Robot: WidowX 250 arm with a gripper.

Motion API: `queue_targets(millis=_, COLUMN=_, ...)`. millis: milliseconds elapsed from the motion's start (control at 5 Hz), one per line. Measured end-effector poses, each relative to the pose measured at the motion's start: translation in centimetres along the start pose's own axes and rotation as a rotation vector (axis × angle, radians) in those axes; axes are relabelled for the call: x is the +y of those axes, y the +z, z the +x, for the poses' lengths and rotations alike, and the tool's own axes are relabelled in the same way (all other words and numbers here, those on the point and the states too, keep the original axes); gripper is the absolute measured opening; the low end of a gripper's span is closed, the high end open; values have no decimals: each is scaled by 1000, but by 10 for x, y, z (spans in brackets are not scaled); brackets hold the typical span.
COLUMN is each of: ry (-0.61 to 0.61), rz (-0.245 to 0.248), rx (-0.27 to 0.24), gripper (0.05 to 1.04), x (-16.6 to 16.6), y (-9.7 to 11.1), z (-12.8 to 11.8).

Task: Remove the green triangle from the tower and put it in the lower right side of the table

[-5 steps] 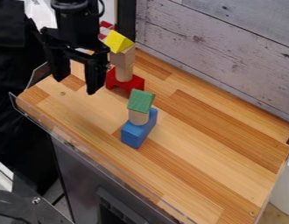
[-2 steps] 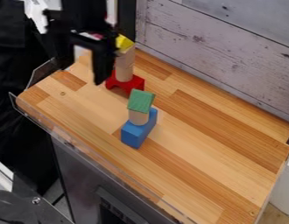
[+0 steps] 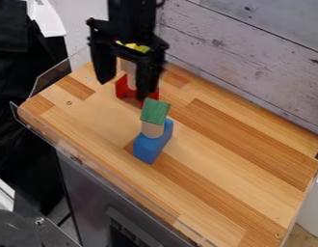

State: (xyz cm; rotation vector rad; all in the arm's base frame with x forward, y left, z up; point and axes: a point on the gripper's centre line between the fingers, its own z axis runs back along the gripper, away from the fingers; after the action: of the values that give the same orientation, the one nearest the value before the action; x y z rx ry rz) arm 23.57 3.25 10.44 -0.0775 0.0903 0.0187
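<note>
pincer (image 3: 124,90): moved R across view; rose a bit, then dipped again
green triangle (image 3: 155,111): pincer now nearer, one tip just above it in view
yellow block (image 3: 142,48): was uncovered at 1st, now mostly behind pincer
red block (image 3: 123,89): now partly hidden by pincer, too
white item, upper L (image 3: 47,19): more showing vs. before

One camera looks down at a slant from above the bench (image 3: 219,183), facing the plank wall (image 3: 252,58) towards one o'clock, near enough that the bench spans most of the view, cut off at six o'clock.
</note>
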Motion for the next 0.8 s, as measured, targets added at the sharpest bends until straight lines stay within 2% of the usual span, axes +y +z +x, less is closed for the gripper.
queue_targets(millis=200, ry=-2, rz=-15, rx=38, gripper=1000, x=0, y=-10, z=8)
queue_targets(millis=800, ry=-53, rz=-39, rx=74, gripper=999, x=-14, y=-9, z=12)
